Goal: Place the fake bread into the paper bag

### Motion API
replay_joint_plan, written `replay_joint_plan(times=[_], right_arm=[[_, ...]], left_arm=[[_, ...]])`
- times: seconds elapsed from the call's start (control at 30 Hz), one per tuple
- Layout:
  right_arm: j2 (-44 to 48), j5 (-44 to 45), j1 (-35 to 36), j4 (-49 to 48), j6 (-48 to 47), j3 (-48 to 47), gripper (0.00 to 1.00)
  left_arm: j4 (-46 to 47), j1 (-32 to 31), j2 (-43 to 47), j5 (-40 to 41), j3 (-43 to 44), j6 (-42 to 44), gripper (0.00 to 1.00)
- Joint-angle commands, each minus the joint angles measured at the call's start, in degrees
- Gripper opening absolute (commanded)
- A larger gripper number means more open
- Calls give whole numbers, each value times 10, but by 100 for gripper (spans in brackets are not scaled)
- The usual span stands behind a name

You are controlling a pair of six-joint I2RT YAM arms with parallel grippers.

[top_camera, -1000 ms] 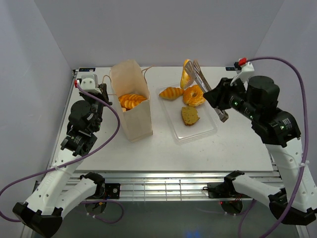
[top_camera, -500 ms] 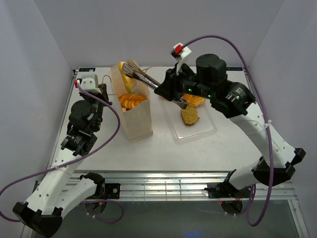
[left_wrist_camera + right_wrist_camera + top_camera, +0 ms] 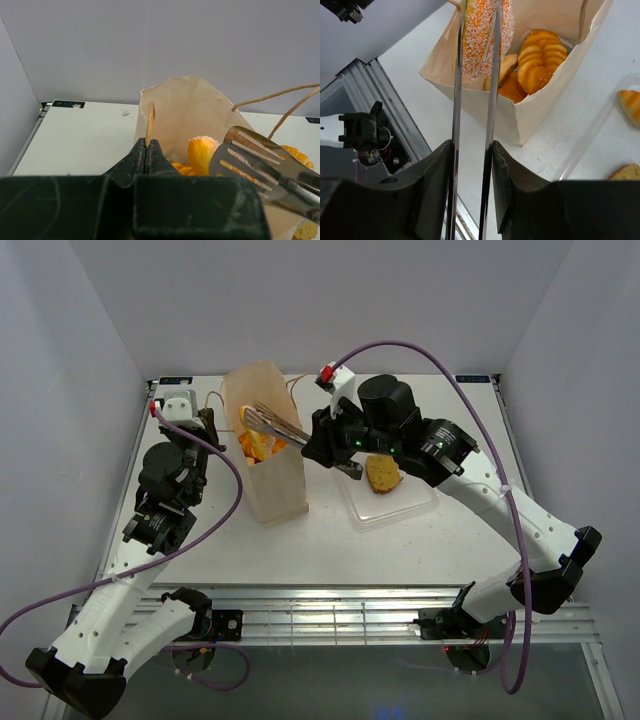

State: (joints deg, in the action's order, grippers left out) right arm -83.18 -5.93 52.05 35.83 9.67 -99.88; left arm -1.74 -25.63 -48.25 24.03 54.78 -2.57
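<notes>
The paper bag (image 3: 276, 488) stands upright at the table's left middle, mouth open. My left gripper (image 3: 208, 426) is shut on the bag's left string handle. My right gripper (image 3: 328, 446) is shut on metal tongs (image 3: 475, 85). The tongs pinch an orange sugared piece of fake bread (image 3: 481, 40) that hangs in the bag's mouth (image 3: 200, 152). Several orange pastries (image 3: 538, 64) lie inside the bag. A golden-yellow piece (image 3: 382, 472) lies on the clear tray (image 3: 400, 508).
The clear tray sits right of the bag, partly under my right arm; a croissant (image 3: 630, 105) lies on it. The bag's string handles (image 3: 280, 100) stick out at the back. The aluminium frame (image 3: 330, 600) runs along the table's near edge.
My right arm has swung left from above the tray to above the bag, carrying the orange piece in the tongs, and lowered it into the bag's mouth. The left arm has not moved.
</notes>
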Motion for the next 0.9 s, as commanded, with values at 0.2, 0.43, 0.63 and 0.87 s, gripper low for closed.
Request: replay_joint_plan(times=[0.2,0.43,0.63,0.87], right_arm=[[48,31,11,-45,4,14,52],[57,30,11,-34,11,-4,58],[107,86,11,-38,25,24,51],[207,158,11,-22,65,88,49]], left_arm=[[3,-3,6,1,-2,4,0],[2,-3,4,1,-2,3,0],[3,-3,5,3,-2,4,0],[3,-3,5,6,-3,5,0]])
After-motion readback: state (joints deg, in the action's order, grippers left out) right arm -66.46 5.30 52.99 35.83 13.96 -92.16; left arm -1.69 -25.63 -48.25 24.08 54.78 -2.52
